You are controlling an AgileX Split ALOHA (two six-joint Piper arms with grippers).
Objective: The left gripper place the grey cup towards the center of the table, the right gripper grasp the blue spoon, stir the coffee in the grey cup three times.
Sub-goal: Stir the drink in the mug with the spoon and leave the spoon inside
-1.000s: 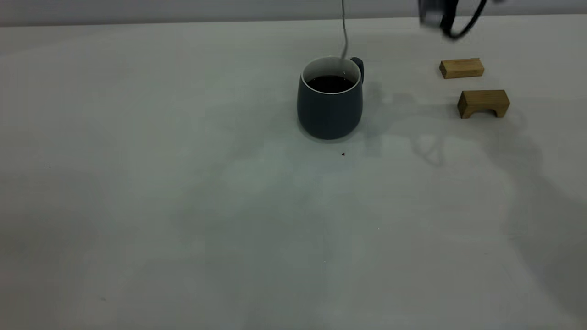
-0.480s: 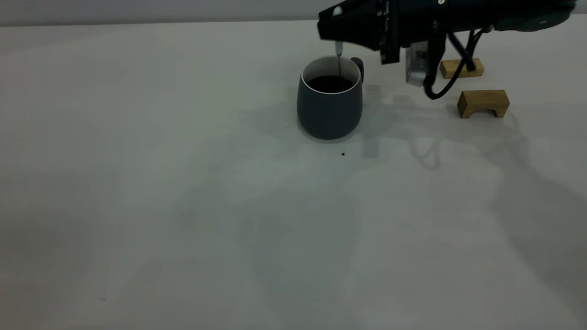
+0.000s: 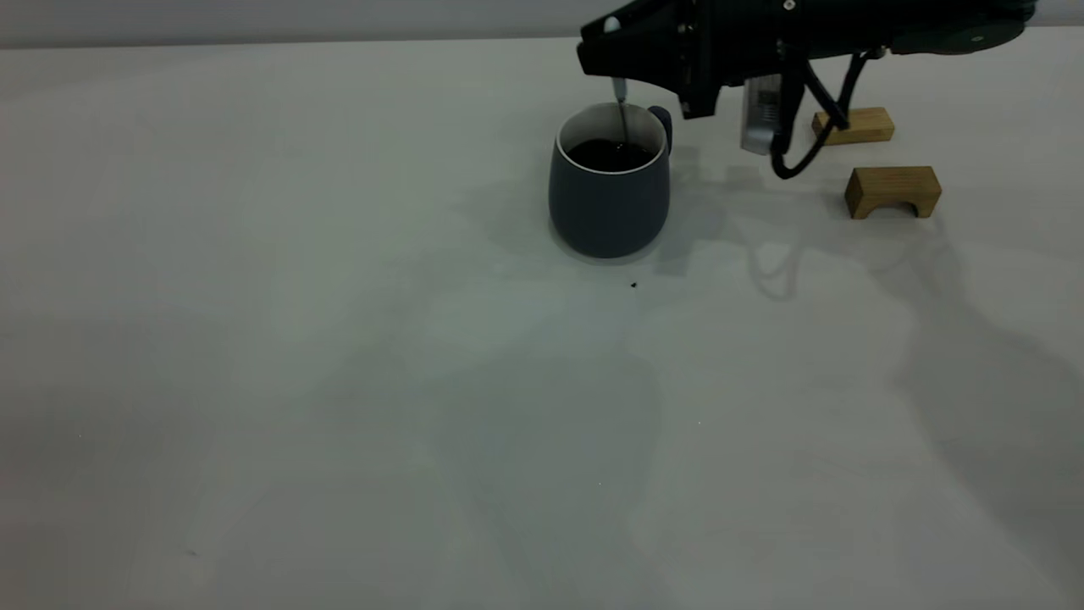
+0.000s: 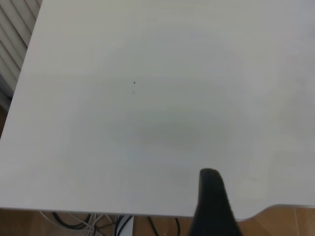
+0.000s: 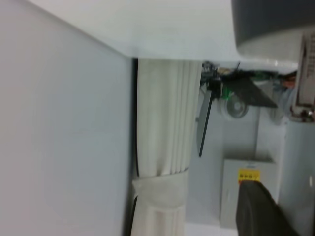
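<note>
The right gripper [image 3: 605, 42] reaches in from the upper right of the exterior frame, its fingers pinched on the blue spoon [image 3: 621, 106], which hangs straight down with its bowl dipped in the coffee [image 3: 610, 155]. The left gripper [image 4: 212, 204] shows only as one dark finger in its wrist view, so I cannot tell how far it is open.

Left to right, the table [image 3: 296, 339] is a wide off-white surface crossed by soft shadows. The grey cup [image 3: 609, 182] stands upright at upper centre, a dark speck [image 3: 633, 285] just in front. At upper right lie two wooden blocks [image 3: 892, 191]. The right wrist view shows a pleated white curtain [image 5: 165, 147].
</note>
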